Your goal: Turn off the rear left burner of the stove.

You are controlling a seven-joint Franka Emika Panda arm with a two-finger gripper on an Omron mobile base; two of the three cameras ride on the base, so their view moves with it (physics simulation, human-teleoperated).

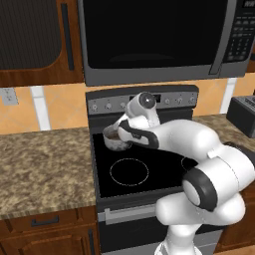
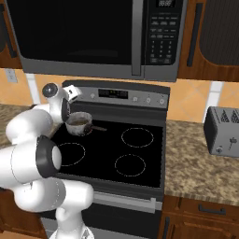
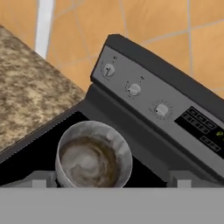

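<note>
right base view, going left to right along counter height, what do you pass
Robot arm → saucepan on the stove's rear left burner → rear right ring → granite counter → toaster

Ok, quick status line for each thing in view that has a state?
saucepan: upright on the stove's rear left burner, brownish contents inside.
stove knobs: three on the left of the back panel, untouched; settings unreadable.
pincer: above the saucepan, facing the knobs, holding nothing, open.
microwave: door shut.
toaster: slots empty.
</note>
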